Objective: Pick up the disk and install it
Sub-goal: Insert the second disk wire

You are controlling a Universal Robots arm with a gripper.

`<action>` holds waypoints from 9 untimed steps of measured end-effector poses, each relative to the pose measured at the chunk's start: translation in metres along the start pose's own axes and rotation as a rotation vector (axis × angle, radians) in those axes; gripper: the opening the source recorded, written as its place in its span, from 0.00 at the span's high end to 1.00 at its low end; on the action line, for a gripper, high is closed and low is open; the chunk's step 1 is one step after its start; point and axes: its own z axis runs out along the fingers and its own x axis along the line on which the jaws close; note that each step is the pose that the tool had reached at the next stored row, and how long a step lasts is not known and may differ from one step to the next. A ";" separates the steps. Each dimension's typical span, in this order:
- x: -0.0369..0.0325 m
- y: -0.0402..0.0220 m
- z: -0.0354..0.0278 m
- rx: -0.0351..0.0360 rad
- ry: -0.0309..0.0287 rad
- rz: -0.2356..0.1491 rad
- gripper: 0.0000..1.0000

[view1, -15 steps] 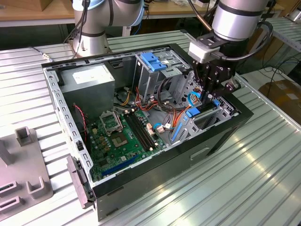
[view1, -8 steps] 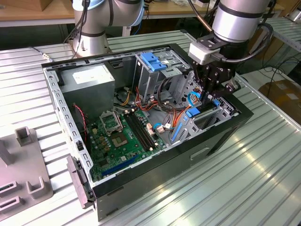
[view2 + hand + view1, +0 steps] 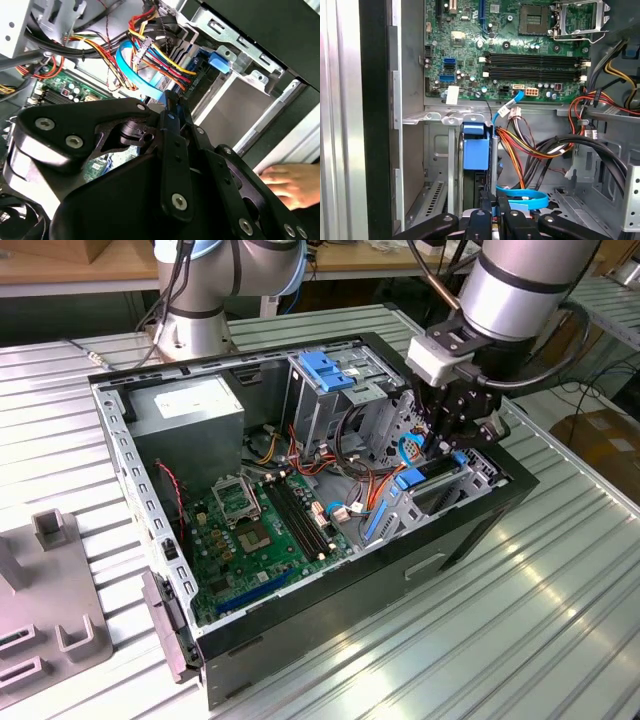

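- Disk (image 3: pixel 474 150) with blue carrier rail, standing on edge in the metal drive bay (image 3: pixel 440 119) at the corner of the open computer case (image 3: pixel 470 530)
- Gripper (image 3: pixel 490 206) at the disk's end, fingers (image 3: pixel 172 150) closed on something narrow
- Green motherboard (image 3: pixel 255 530) on the case floor, beside the bay
- Light blue flat cable (image 3: pixel 137 75) and orange-yellow wire bundle (image 3: pixel 520 150) near the gripper
- Person's hand (image 3: pixel 292 182) outside the case wall
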 end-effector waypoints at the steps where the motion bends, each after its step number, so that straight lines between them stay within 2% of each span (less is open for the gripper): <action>1: 0.0012 0.0001 0.0001 0.0000 -0.0002 0.000 0.84; 9: 0.0063 0.0000 0.0007 0.0000 0.0005 0.007 0.84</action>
